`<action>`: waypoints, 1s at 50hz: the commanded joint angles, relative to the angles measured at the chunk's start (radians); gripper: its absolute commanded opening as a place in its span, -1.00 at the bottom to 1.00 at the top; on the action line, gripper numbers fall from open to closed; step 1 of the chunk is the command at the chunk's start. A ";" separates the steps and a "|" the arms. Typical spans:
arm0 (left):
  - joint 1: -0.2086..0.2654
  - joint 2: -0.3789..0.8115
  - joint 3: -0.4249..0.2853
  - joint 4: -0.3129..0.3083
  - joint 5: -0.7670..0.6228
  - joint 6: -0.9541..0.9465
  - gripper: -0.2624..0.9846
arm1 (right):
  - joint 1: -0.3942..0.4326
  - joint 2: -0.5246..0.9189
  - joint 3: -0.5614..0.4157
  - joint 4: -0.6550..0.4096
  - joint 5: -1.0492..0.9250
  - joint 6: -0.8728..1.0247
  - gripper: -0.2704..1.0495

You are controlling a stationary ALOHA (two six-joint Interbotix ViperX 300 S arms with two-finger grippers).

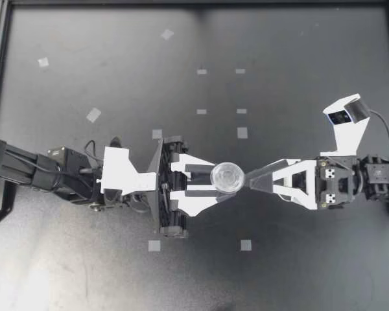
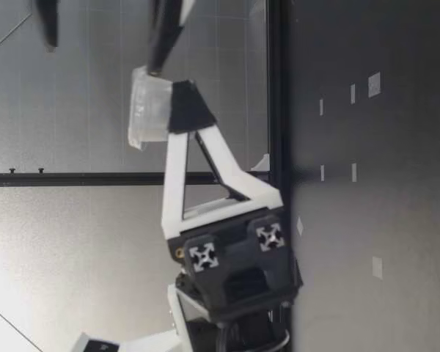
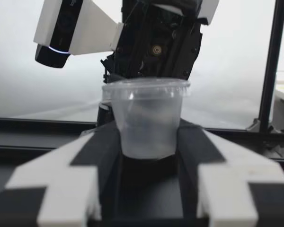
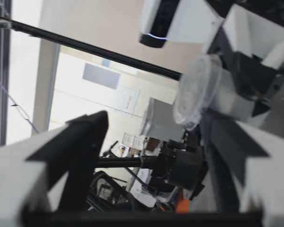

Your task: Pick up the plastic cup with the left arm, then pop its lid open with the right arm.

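Note:
My left gripper (image 1: 222,179) is shut on a clear plastic cup (image 1: 228,175), held upright and well above the dark table. In the left wrist view the cup (image 3: 146,118) sits between both fingers (image 3: 97,156), gripped at its lower part. My right gripper (image 1: 249,181) comes in from the other side, turned on edge, its tips at the cup's side. In the low view it (image 2: 103,55) stands open: one finger is above the cup (image 2: 150,106), the other is by its wall. In the right wrist view the cup (image 4: 196,92) lies close to one finger of my right gripper (image 4: 156,123).
Small tape squares (image 1: 242,132) are scattered over the dark table (image 1: 298,272). A black frame rail (image 1: 194,2) runs along the table's far edge and sides. The right arm's wrist camera (image 1: 349,111) sticks out beside that arm.

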 commanded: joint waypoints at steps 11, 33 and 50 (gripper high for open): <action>-0.014 -0.018 -0.011 0.003 0.034 0.002 -0.30 | -0.029 -0.063 -0.012 -0.005 -0.017 -0.040 0.50; -0.020 -0.031 -0.006 0.003 0.044 -0.002 -0.30 | -0.178 -0.215 -0.003 -0.241 0.048 -0.121 0.49; -0.020 -0.067 0.002 0.002 0.112 -0.005 -0.30 | -0.193 -0.403 0.049 -0.367 0.345 -0.896 0.49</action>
